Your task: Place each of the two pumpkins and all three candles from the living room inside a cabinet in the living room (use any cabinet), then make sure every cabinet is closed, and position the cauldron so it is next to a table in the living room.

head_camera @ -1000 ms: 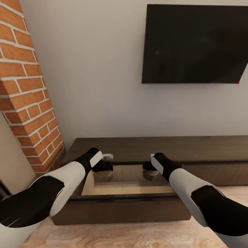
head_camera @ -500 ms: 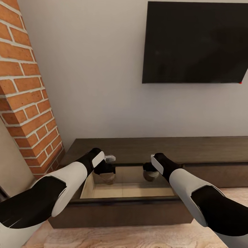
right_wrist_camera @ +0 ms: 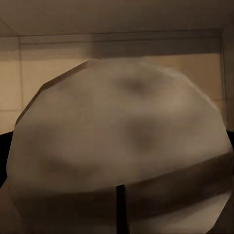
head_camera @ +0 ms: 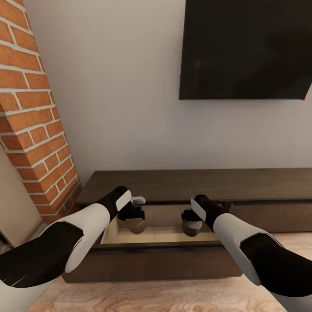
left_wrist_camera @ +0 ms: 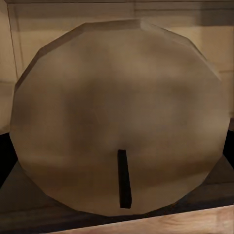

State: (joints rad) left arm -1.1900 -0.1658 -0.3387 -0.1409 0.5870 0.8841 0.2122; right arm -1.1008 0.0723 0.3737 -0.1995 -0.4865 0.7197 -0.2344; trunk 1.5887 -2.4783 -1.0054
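A pale wall, black TV [head_camera: 245, 48] and brick column [head_camera: 30, 108] back the cabinet [head_camera: 173, 184], its drawer [head_camera: 160, 236] open at lower centre. Each tool, left tool [head_camera: 135, 219] and right tool [head_camera: 190, 221], is clamped on a candle, left candle [head_camera: 135, 225] and right candle [head_camera: 191, 228], above the drawer. Stowing seems underway; next, lower and release both.

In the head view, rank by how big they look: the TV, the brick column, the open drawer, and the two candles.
1. TV
2. Brick column, close to it; cropped by the frame, so unsure
3. Open drawer of the cabinet
4. Left candle and right candle: alike, each partly hidden by its gripper
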